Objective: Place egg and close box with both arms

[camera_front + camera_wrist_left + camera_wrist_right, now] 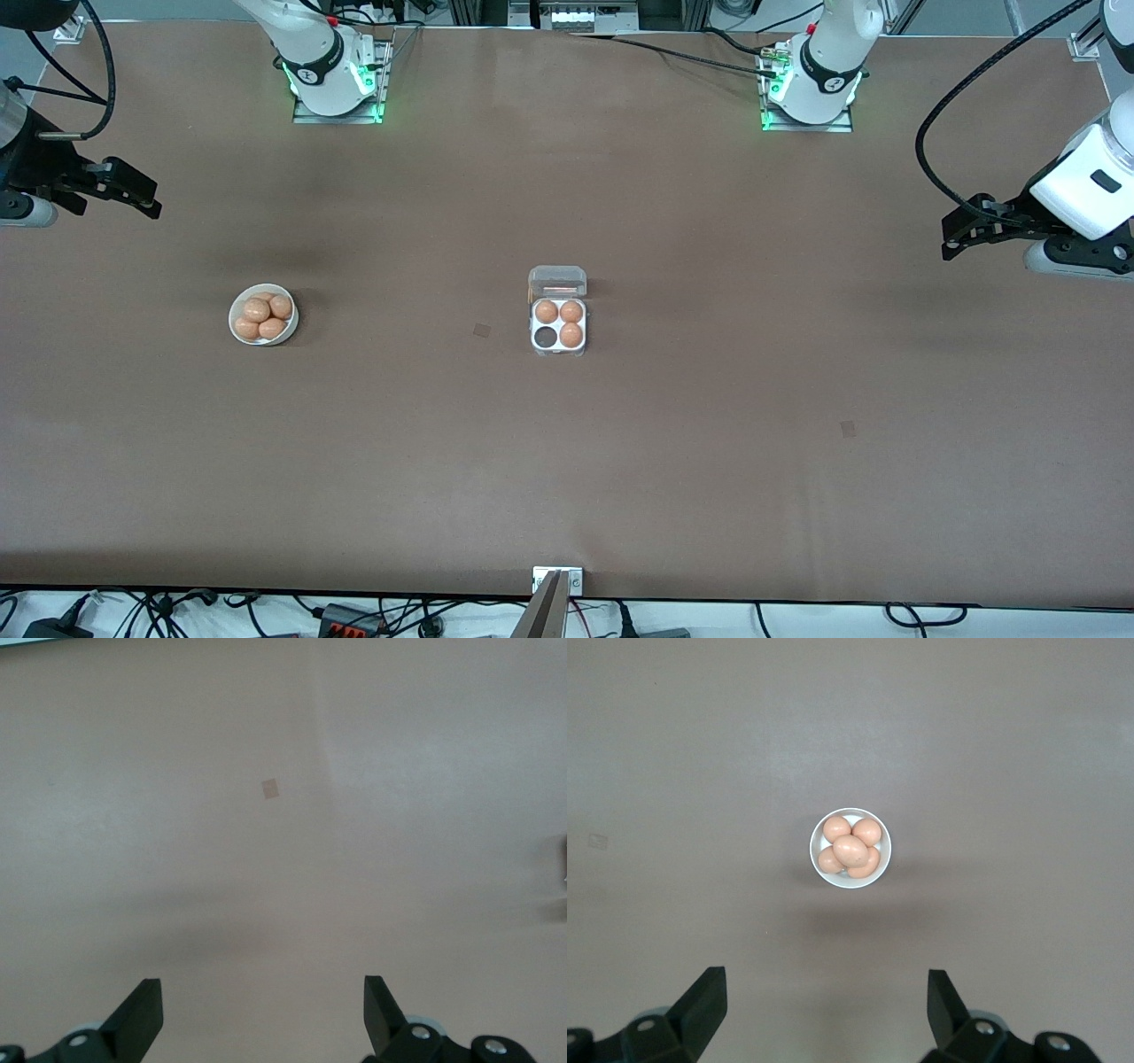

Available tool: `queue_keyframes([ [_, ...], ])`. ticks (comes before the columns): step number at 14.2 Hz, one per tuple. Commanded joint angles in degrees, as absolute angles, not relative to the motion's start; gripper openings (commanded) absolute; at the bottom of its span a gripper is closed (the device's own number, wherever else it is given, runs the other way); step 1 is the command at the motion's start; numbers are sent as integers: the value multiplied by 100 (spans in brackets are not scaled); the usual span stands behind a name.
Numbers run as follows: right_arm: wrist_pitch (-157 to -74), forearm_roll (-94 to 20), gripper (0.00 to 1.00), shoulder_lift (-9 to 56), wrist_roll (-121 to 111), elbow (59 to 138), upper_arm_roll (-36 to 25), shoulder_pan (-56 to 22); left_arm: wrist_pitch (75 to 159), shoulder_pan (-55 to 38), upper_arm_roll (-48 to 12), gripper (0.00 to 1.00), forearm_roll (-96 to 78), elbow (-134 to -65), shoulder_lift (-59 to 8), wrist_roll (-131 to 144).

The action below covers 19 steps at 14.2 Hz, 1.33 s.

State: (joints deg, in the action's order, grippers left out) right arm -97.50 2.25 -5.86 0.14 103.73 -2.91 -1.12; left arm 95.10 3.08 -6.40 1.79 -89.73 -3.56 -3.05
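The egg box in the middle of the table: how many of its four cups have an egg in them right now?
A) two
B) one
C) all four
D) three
D: the box stands with its clear lid open and holds three brown eggs, while the one cup nearer the front camera, toward the right arm's end of the table, shows dark and empty.

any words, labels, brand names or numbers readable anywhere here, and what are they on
None can be read.
Dark round emblem on the band of each arm base: too small to read.
The box, its clear lid, the bowl and the eggs: no print shows.
The table: only small blank square patches.
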Motion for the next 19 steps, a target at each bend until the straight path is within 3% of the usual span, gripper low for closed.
queue_keyframes([
  [1,-9747,255,100,-686,52,10415,-290,-114,9492,343,-650,100,176,-8833,-431,-475],
  [9,-9992,237,100,-309,70,10143,-281,-97,9448,343,-650,100,167,-8833,-431,-396],
  [19,-10098,220,100,1255,26,9967,-290,-53,9440,352,-642,100,167,-8842,-431,-422],
])
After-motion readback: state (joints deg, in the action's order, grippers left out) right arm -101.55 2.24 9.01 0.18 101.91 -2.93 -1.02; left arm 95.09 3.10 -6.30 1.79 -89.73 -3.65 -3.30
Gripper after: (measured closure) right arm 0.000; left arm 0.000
